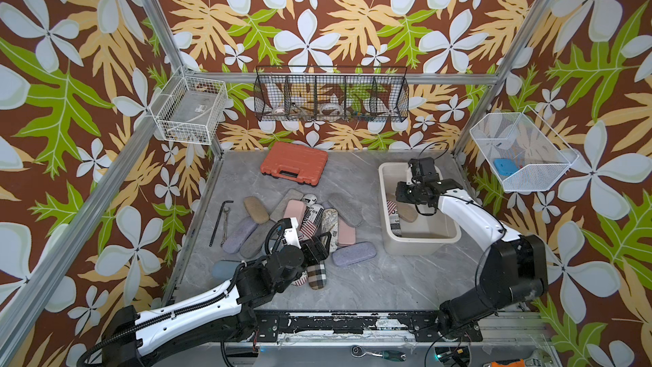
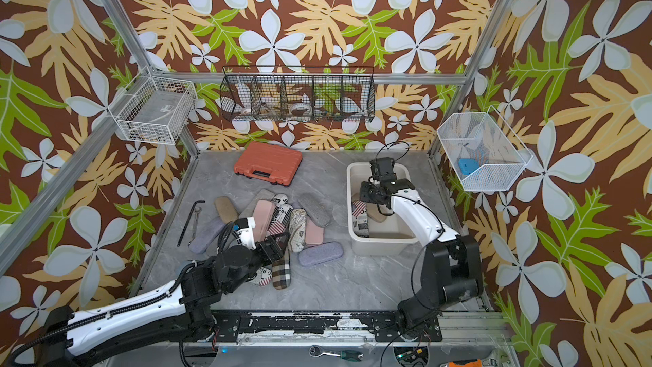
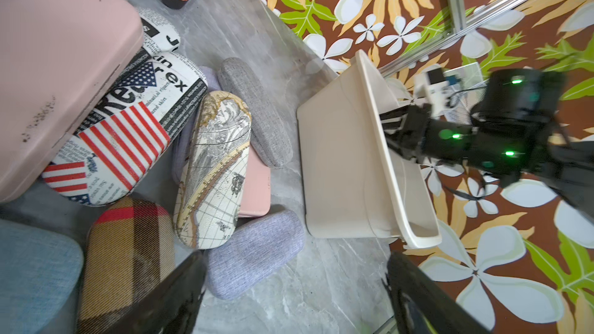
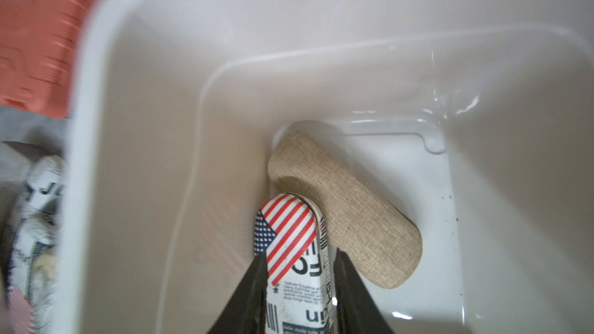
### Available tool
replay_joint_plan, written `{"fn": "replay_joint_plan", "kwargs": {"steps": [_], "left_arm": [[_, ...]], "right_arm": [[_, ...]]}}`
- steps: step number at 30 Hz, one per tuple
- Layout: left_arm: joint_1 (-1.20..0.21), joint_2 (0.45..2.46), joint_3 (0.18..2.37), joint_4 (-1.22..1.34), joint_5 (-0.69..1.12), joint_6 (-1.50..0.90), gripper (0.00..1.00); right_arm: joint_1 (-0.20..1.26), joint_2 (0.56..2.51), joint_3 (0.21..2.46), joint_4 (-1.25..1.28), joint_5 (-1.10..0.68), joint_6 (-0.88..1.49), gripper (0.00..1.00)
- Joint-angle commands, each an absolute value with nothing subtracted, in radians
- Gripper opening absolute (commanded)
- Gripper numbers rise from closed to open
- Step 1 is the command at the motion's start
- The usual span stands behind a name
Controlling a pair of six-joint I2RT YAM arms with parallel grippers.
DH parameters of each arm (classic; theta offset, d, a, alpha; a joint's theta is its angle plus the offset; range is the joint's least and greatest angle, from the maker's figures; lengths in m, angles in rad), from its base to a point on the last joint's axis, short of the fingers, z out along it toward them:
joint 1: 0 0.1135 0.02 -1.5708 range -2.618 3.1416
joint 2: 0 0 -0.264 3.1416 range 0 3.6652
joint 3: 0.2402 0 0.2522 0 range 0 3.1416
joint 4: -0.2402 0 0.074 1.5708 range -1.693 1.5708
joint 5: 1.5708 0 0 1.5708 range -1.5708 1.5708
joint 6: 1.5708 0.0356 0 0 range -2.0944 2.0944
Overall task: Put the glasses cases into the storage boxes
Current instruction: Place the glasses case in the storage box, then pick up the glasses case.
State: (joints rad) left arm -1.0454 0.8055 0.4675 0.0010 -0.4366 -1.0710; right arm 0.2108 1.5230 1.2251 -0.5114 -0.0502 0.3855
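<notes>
Several glasses cases lie piled mid-table: pink [image 1: 294, 211], flag-and-newsprint [image 3: 122, 136], map print [image 3: 213, 168], plaid [image 1: 316, 275], lavender [image 1: 354, 254], grey [image 1: 344, 208], tan [image 1: 256, 209] and blue [image 1: 224, 269]. My left gripper [image 3: 294, 271] hangs open over the pile's near edge, with only bare table and a corner of the lavender case [image 3: 254, 252] between its jaws. The cream storage box [image 1: 416, 245] stands at the right. Inside it my right gripper [image 4: 300, 260] is opening around a flag-print case [image 4: 289, 236] standing on edge, beside a tan woven case [image 4: 347, 213] on the floor.
An orange toolcase [image 1: 294, 166] lies at the back of the table. A hex key and a wrench [image 1: 220, 220] lie left of the pile. Wire baskets hang on the walls at left [image 1: 188, 109], back [image 1: 330, 95] and right [image 1: 522, 151].
</notes>
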Motion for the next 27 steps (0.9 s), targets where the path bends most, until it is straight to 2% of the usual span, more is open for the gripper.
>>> {"fn": "replay_joint_plan", "kwargs": {"steps": [1, 4, 8, 13, 16, 21, 27], "left_arm": [[-1.044, 0.867, 0.508, -0.125, -0.449, -1.078, 0.91], [-1.046, 0.982, 0.571, -0.266, -0.457, -1.118, 0.9], [-1.067, 1.111, 0.615, -0.362, -0.447, -1.194, 0.93], [-1.147, 1.235, 0.661, -0.422, -0.458, -1.31, 0.95], [-1.174, 1.286, 0.675, -0.428, -0.435, -1.349, 0.92], [-1.221, 1.305, 0.668, -0.452, -0.45, -1.451, 0.9], [-1.241, 1.357, 0.66, -0.437, -0.43, -1.461, 0.92]], "right_arm": [[0.214, 1.426, 1.212, -0.521, -0.082, 0.405, 0.44], [0.227, 1.329, 1.171, -0.52, -0.084, 0.414, 0.56], [0.283, 1.247, 1.125, -0.53, -0.084, 0.407, 0.63], [0.324, 1.19, 1.066, -0.528, -0.11, 0.407, 0.64], [0.324, 1.165, 1.046, -0.515, -0.121, 0.407, 0.64], [0.325, 1.16, 1.039, -0.509, -0.128, 0.393, 0.65], [0.324, 1.146, 1.014, -0.476, -0.16, 0.391, 0.65]]}}
